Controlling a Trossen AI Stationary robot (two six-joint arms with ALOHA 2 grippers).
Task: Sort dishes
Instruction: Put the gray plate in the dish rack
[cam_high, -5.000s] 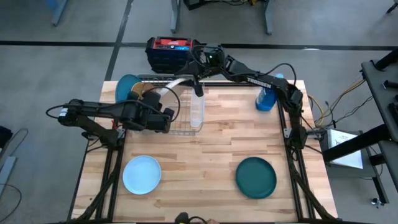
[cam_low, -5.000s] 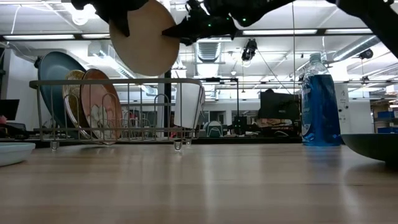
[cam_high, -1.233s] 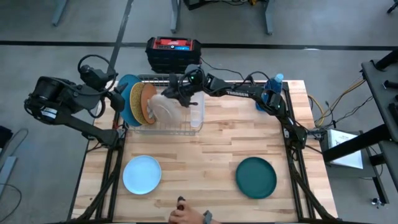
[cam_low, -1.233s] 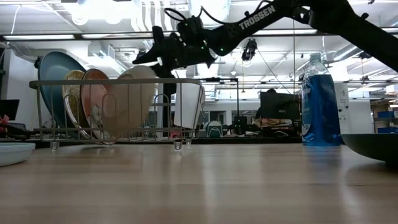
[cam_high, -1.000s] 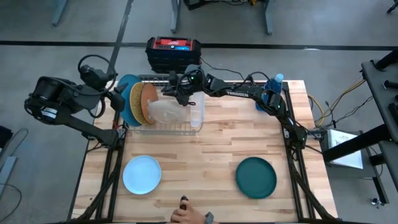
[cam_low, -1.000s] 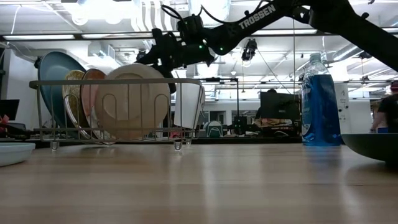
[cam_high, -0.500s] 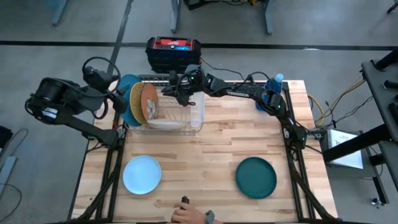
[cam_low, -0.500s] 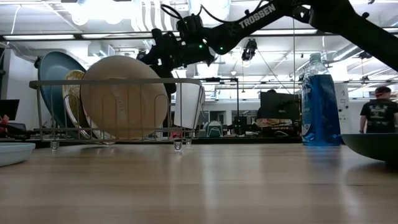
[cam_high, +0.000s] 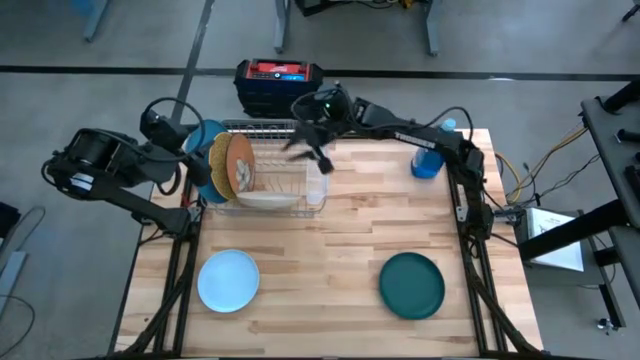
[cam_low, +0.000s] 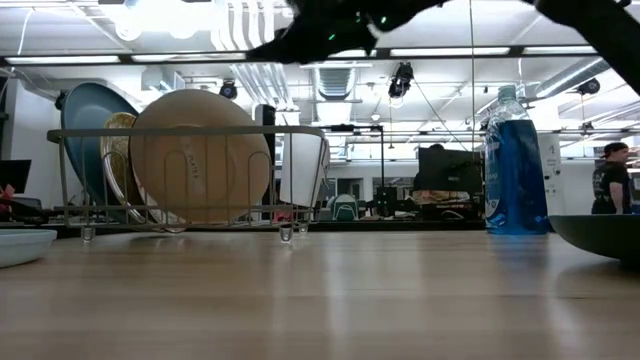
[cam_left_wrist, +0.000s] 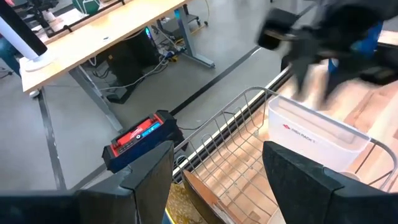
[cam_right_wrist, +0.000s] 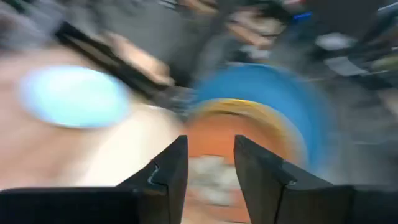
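A butcher-block table (cam_high: 330, 260) carries a wire dish rack (cam_high: 285, 170) at its far left. Standing on edge in the rack, from its left end inward, are the large mid-blue plate (cam_high: 203, 150), the gold speckled plate (cam_high: 218, 160), an orange-brown patterned plate (cam_high: 240, 168), and the beige-grey plate (cam_low: 200, 155), which leans against the rack's near side. A white cutlery holder (cam_left_wrist: 314, 134) hangs at the rack's right end; what it holds cannot be made out.

Outside the rack, the dark teal-green plate (cam_high: 411, 284) lies flat at the near right of the table and the small pale blue plate (cam_high: 228, 279) lies flat at the near left, well apart from each other. A blue bottle (cam_high: 427, 155) stands at the far right.

The right gripper (cam_high: 318, 150) hovers above the rack's right part, fingers slightly parted and holding nothing. The left gripper (cam_left_wrist: 214, 168) waits above the rack's left end, fingers spread wide and empty.
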